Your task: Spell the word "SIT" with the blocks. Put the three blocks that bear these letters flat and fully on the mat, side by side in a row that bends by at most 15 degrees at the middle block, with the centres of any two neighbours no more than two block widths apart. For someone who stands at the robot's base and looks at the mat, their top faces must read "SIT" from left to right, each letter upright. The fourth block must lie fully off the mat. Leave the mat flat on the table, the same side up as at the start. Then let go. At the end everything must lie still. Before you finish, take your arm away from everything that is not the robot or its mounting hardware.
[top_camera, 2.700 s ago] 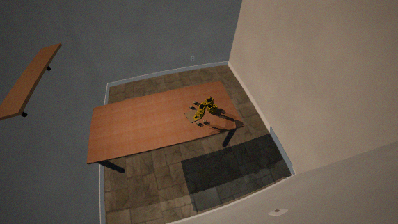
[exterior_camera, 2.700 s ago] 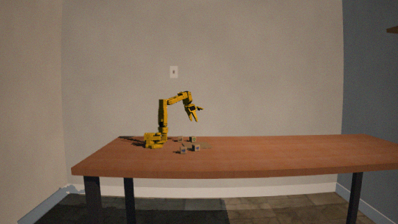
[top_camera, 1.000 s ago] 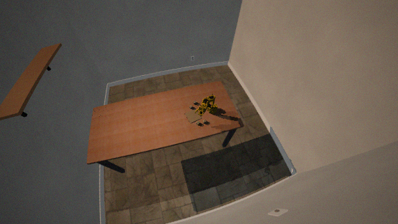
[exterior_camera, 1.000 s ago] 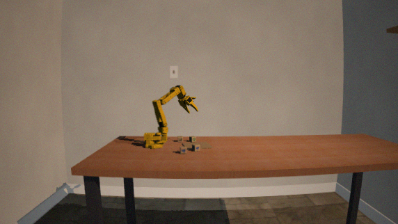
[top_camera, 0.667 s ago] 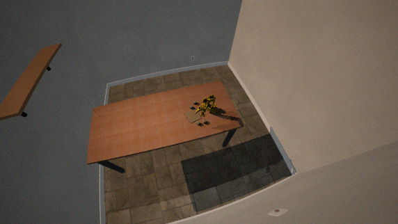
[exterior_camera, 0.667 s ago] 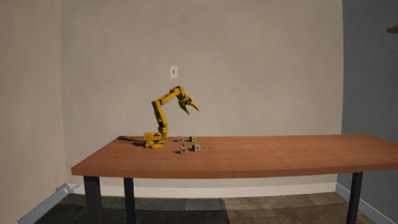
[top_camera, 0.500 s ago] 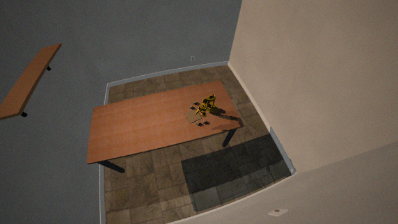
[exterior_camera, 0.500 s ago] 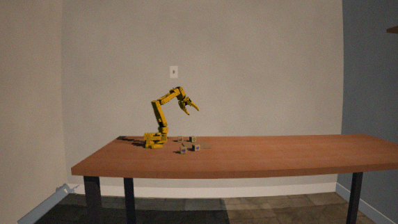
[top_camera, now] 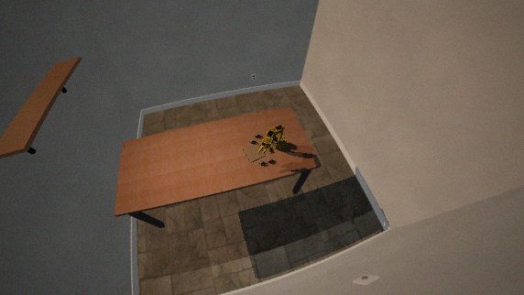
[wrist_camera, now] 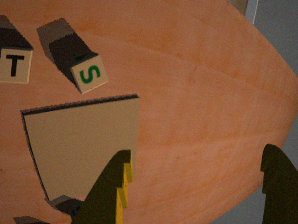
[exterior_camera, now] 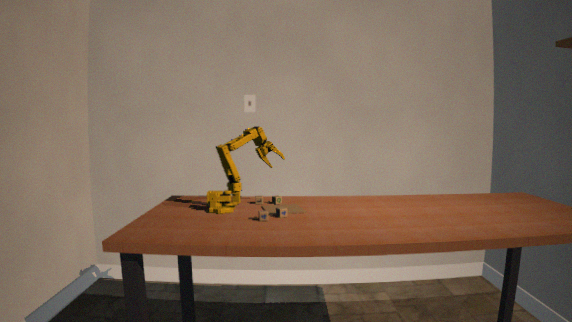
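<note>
My gripper (wrist_camera: 198, 157) (exterior_camera: 270, 155) is open and empty, held high above the table. The tan mat (wrist_camera: 80, 137) (exterior_camera: 296, 210) (top_camera: 253, 153) lies flat below it. The S block (wrist_camera: 89, 75) (exterior_camera: 277, 199), with a green letter, lies on the table just off one mat edge. The T block (wrist_camera: 13, 64) (exterior_camera: 259, 199), with a black letter, lies beside it. Two more blocks (exterior_camera: 282, 212) (exterior_camera: 263, 215) with blue letters lie off the opposite mat edge; I cannot read their letters. In the wrist view one of them (wrist_camera: 63, 204) is partly hidden behind my finger.
The yellow arm's base (exterior_camera: 220, 201) stands near the table's end. The wooden table (exterior_camera: 400, 225) (top_camera: 183, 160) stretches far away from the arm. Its curved edge shows at the far right of the wrist view.
</note>
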`<move>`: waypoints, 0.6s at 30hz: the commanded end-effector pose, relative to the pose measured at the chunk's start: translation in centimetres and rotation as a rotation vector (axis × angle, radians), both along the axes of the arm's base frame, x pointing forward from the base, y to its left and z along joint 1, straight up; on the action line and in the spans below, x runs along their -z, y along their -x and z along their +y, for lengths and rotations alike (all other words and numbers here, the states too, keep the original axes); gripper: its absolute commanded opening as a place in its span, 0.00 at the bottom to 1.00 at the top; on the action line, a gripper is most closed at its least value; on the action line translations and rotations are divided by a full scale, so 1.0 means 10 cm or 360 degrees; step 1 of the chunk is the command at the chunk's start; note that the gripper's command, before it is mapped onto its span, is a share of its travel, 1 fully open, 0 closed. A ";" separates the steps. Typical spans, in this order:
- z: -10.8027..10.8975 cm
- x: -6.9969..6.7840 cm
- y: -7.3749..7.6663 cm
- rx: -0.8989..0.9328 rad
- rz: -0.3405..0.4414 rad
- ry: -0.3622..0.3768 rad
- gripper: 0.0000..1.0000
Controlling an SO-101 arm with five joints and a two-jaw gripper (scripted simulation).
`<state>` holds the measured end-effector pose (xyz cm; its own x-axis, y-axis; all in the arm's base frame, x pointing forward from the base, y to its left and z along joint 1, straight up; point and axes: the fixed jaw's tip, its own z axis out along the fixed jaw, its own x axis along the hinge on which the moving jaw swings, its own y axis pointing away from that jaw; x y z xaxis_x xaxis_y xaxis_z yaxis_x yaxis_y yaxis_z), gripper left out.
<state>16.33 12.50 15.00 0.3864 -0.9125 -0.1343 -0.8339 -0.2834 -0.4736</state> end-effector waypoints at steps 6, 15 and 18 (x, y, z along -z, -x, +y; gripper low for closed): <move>-0.01 -0.09 -0.02 -0.0167 -0.0144 0.0024 0.35; -0.01 -0.08 -0.02 -0.0234 -0.0167 0.0057 0.35; -0.01 -0.08 -0.03 -0.0235 -0.0168 0.0058 0.35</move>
<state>16.34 12.28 14.69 0.5207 -0.8522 -0.0514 -0.7574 -0.4333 -0.4885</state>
